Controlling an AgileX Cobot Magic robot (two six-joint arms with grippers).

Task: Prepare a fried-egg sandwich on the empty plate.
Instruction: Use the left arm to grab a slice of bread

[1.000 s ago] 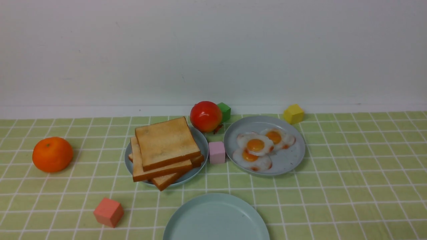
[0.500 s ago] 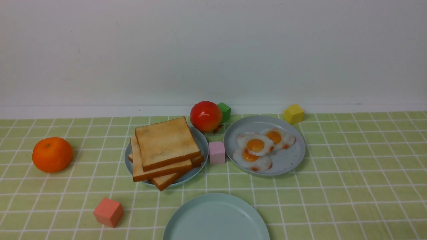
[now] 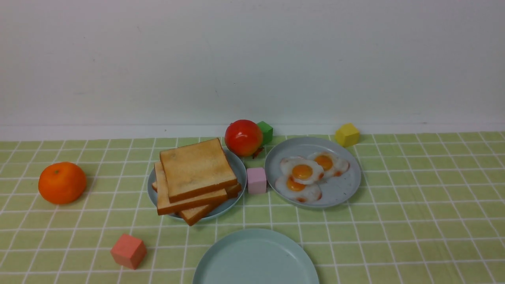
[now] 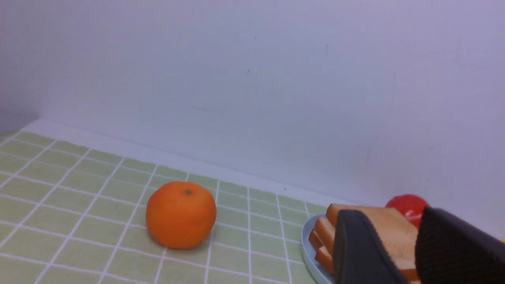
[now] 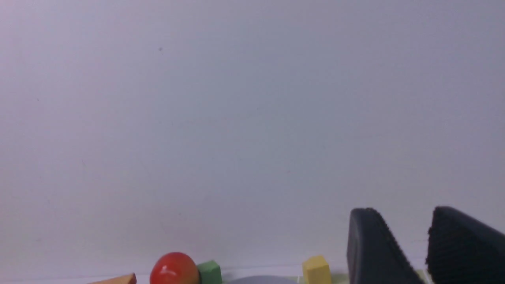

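Opening stage of sandwich assembly: nothing yet lies on the empty plate, so the step in hand is judged to be the reach for the first slice of toast. The left hand is released, its two dark fingers parted and grasping nothing. The toast stack, on a grey plate, lies straight ahead of it, framed in the gap between the fingers, with an orange off to its left. The right hand is likewise released and bare, aimed at the wall. The fried eggs lie ahead of it, below its camera's sight. Neither hand shows in the front view. The empty plate sits on the surface, on the robot's side of both food plates. Next move, as judged: the left hand advances, closes across the top slice's crusts and lifts it alone, without dragging the slices beneath.
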